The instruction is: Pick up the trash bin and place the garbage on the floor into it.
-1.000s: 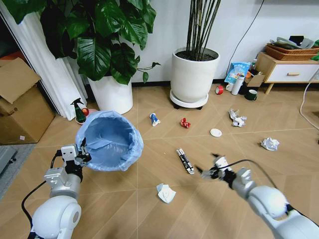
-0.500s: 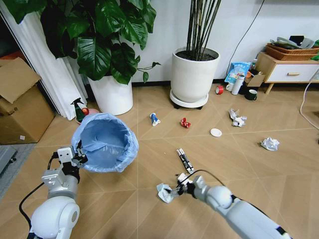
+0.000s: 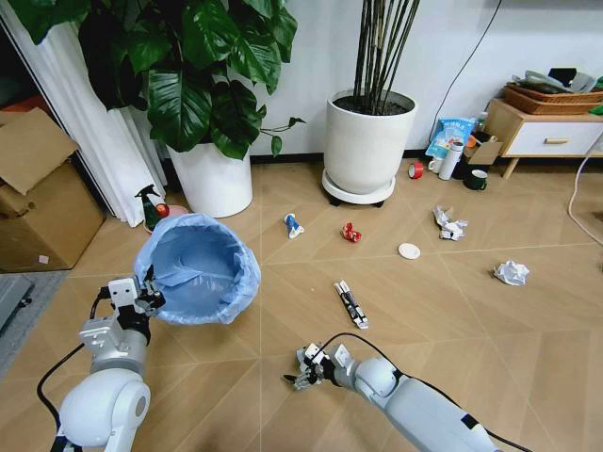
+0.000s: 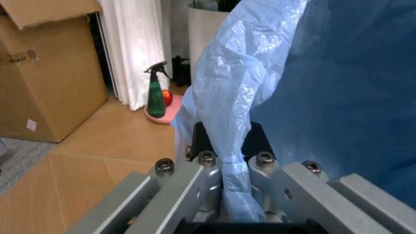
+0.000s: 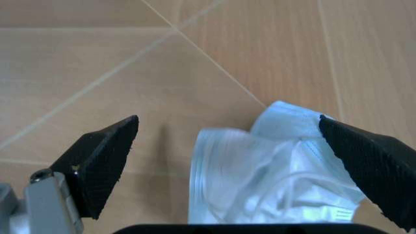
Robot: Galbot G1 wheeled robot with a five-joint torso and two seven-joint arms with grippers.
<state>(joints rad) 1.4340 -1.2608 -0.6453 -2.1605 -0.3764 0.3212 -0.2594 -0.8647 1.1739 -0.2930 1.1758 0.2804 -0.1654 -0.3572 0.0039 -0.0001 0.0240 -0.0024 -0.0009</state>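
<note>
Head view: left gripper (image 3: 146, 290) holds the trash bin (image 3: 198, 268) by its near rim, bin lifted and tilted, mouth toward the camera. Left wrist view adds the detail: fingers (image 4: 195, 170) clenched on a fold of the light-blue bag (image 4: 231, 146) at the rim; a green spray bottle (image 4: 155, 95) and cardboard box (image 4: 46, 73) stand behind.

Right gripper (image 3: 303, 369) is low at the floor, over a pale blue-white face mask. Right wrist view shows what the head view hides: both black fingertips (image 5: 101, 158) spread wide, straddling the mask (image 5: 273, 170), not touching it.

Garbage count on floor, head view:
- crumpled white paper wads, two: (image 3: 449, 223), (image 3: 512, 273)
- red crushed wrapper, one (image 3: 350, 233)
- blue-white face mask, one (image 3: 293, 225)
- dark stick-like wrapper, one (image 3: 350, 303)
- white round lid, one (image 3: 408, 250)

Planters, two: (image 3: 214, 177), (image 3: 366, 141).
</note>
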